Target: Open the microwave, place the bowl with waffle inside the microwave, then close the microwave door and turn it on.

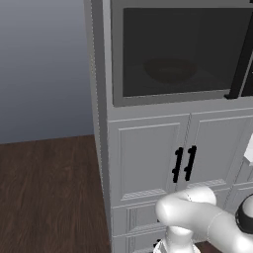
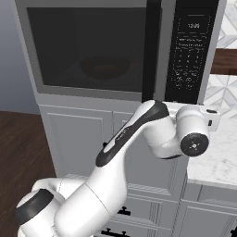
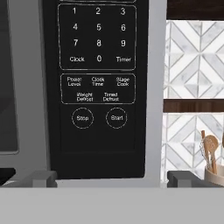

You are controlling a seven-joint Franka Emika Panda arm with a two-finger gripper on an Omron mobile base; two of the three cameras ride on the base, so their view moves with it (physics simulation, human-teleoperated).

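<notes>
Door [image 2: 88, 51]: shut flush against the microwave [image 2: 28, 60], black bar handle [image 2: 151, 51] standing at its right edge, so the loading part of the job looks done.
Bowl [image 2: 104, 66]: sits inside behind the tinted glass, roughly centred on the oven floor; from the left base view it reads as a dim reddish round shape [image 1: 169, 70].
Waffle: cannot make it out through the dark window; probably in the bowl, but the glass hides it.
Gripper [image 3: 111, 178]: parked square-on to the keypad [image 3: 97, 83], jaws spread wide and holding nothing, the two tips straddling the panel's lower edge.
Why here: the hand faces the buttons because, by my reckoning, only switching on is left.
Start button [image 3: 116, 117]: a ringed circle low on the panel, right of Stop [image 3: 82, 118], just above the gap between the tips; the likely target.
Contact: none visible yet; whether the tips are near the panel or well back, this flat-on view does not settle.
Arm [image 2: 139, 134]: bends up across the white cabinets [image 1: 148, 158], its wrist blocking the lower corner of the microwave in the right base view.
Cut off: the keypad's top rows run out of the hand view; the display is small but readable in the right base view.
Table [image 2: 217, 152]: marble, to the right, carrying a holder of wooden utensils [image 3: 211, 153], clipped by the frame edge.
</notes>
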